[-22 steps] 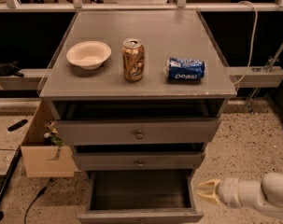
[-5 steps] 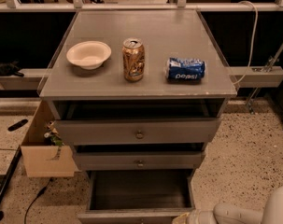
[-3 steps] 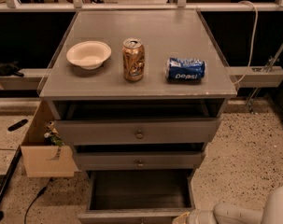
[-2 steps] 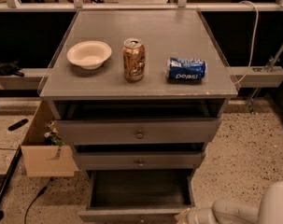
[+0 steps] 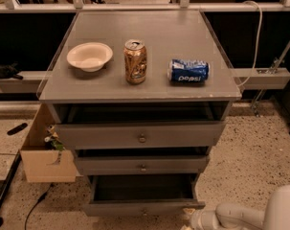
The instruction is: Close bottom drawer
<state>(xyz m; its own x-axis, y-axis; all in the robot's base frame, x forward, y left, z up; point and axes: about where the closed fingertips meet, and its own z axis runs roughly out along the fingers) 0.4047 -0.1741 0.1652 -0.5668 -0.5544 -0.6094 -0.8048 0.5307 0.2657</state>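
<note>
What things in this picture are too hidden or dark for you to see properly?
- The robot's gripper, at the bottom right by the lowest grey drawer: cut off by the camera view's lower edge.
- Inside of the middle grey drawer: hidden under the wide top grey drawer, in shadow.
- Small things in the tan cardboard box on the left: too blurred to name.

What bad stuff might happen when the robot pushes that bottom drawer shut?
1. The gripper is low down by the right front corner of the bottom drawer, not at its middle. A push there might twist the drawer so it jams.
2. A hard shove might shake the cabinet. The gold can standing on top might tip, and the blue can lying on its side might roll.
</note>
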